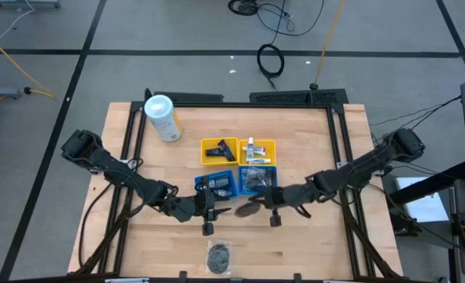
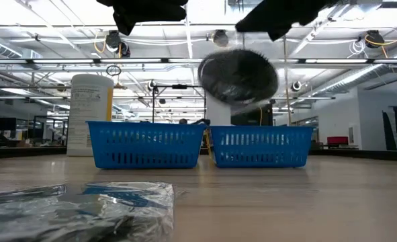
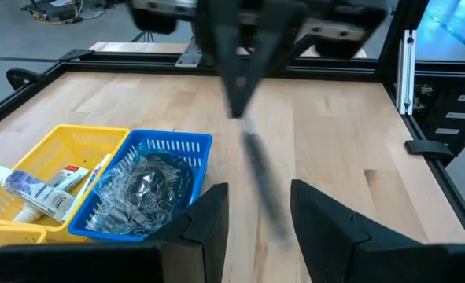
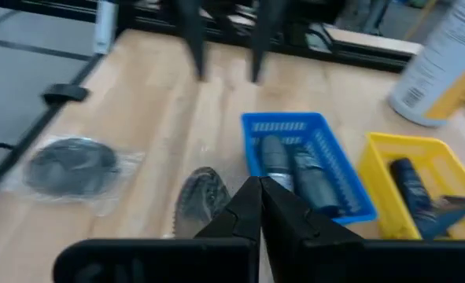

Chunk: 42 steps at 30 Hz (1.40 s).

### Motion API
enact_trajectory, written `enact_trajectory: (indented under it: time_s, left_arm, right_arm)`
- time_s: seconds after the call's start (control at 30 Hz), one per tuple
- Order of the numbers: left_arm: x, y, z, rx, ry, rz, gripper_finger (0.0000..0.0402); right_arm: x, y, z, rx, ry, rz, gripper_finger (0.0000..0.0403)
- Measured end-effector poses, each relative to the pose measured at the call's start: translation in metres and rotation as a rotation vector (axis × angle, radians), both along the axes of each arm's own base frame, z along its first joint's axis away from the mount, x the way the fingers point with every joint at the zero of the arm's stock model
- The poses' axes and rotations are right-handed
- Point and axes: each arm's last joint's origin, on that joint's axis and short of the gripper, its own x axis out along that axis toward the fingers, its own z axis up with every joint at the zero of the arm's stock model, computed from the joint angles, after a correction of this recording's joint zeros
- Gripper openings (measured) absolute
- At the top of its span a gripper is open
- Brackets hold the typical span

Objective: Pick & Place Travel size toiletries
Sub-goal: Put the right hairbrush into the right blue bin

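Above the wooden table [image 1: 311, 244], grey round piece [image 2: 238, 75] pinched between right jaws.

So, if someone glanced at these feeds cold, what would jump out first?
Probably the right gripper, shut on a grey round piece and holding it in the air just in front of the blue trays. The left gripper hangs open beside it, holding nothing. A wrapped round piece lies alone near the table's front edge.
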Motion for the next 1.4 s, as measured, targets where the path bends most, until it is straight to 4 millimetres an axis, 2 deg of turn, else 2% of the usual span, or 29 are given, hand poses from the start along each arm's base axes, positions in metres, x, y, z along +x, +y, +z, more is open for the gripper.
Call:
enact_trajectory:
  time_s: [0.53, 0.8, 0.9, 1.0, 1.07, 1.2, 1.4]
  left_arm:
    - [0.000, 0.000, 0.000, 0.000, 0.000, 0.000, 0.0136]
    - [0.000, 0.000, 0.000, 0.002, 0.003, 0.000, 0.0136]
    - [0.000, 0.000, -0.001, 0.003, 0.006, 0.000, 0.0136]
    - [0.000, 0.000, -0.001, 0.003, 0.006, 0.000, 0.0136]
    - [0.000, 0.000, -0.001, 0.003, 0.005, 0.000, 0.0136]
    - [0.000, 0.000, 0.000, 0.003, 0.005, 0.000, 0.0136]
    - [0.000, 0.001, 0.000, 0.003, 0.004, 0.002, 0.0136]
  right_arm:
    - [0.011, -0.049, -0.002, -0.039, 0.040, -0.153, 0.0000]
    - [0.000, -0.068, 0.007, -0.070, 0.073, -0.247, 0.0000]
    - [-0.006, -0.073, 0.013, -0.029, 0.051, -0.270, 0.0000]
    - [-0.010, -0.072, 0.005, 0.009, 0.051, -0.261, 0.0000]
    - [-0.014, -0.071, -0.008, 0.025, 0.086, -0.266, 0.0000]
    - [-0.018, -0.071, -0.026, 0.064, 0.050, -0.279, 0.0000]
    - [-0.021, -0.073, -0.027, 0.085, 0.014, -0.284, 0.0000]
